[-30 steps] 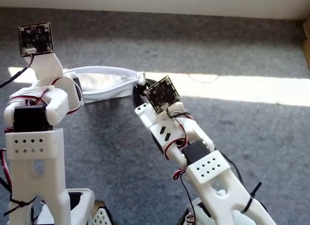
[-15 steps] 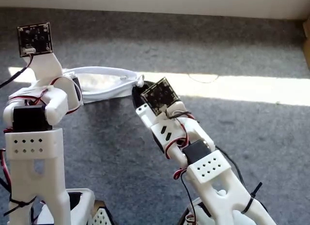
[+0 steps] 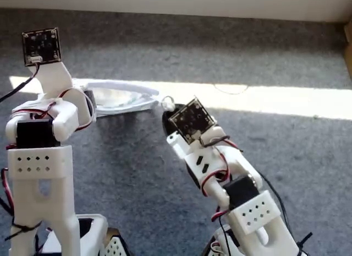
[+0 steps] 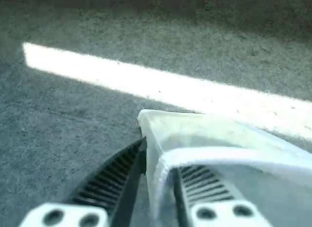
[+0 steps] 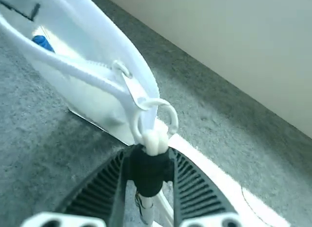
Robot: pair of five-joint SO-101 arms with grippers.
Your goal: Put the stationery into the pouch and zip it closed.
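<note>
- The left hand is starting to open at the left end of the translucent white plastic zip pouch, with a ribbed finger on each side of its edge.
- The pouch is held up over the grey carpeted surface between both hands, long axis left to right, zip end pointing right, with a small blue item inside.
- The right hand is pinched on the white ringed zipper pull. It has shifted rightwards since a second ago, and the pouch looks flatter.
</note>
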